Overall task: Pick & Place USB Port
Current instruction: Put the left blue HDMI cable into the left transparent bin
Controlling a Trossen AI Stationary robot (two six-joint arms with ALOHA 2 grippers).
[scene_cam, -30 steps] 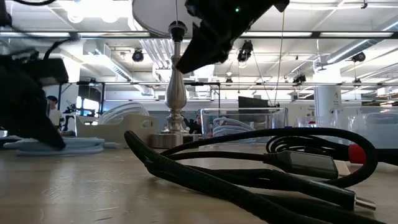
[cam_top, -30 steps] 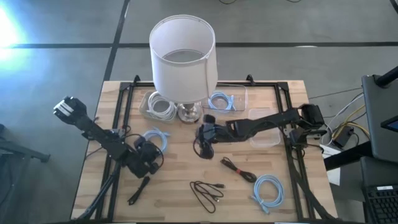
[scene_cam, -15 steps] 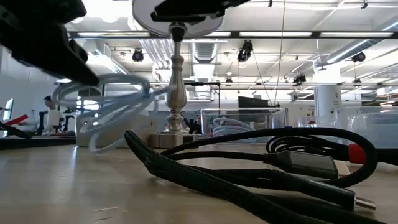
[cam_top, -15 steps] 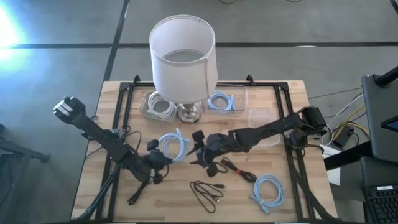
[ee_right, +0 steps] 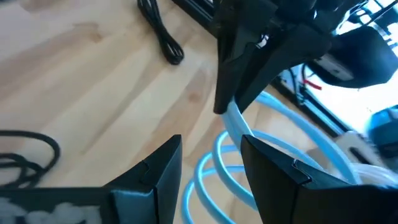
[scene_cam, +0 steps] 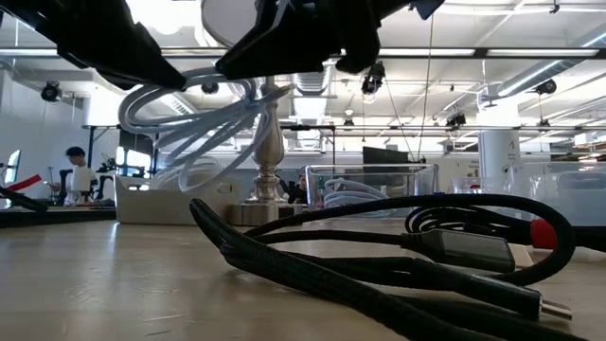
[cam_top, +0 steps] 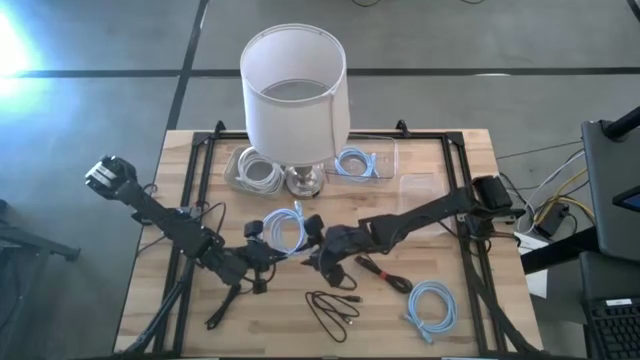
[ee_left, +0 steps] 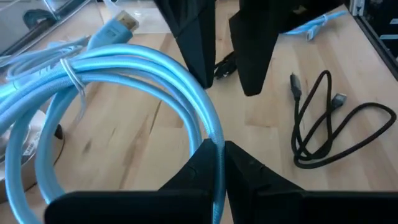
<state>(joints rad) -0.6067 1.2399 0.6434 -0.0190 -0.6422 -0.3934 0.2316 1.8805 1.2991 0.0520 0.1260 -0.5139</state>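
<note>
I have the left pincer (ee_left: 216, 163) clenched on the light blue cable coil (ee_left: 124, 81), lifted clear of the worktop (cam_top: 180, 300) mid-table, likely for a handover; the right pincer (ee_right: 208, 165) faces it, spread apart and empty, close beside the loop.

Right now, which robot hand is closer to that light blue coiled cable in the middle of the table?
Left. The left hand is clamped on the light blue cable coil, lifted off the table. The right hand is open right beside the coil, not gripping it.
</note>
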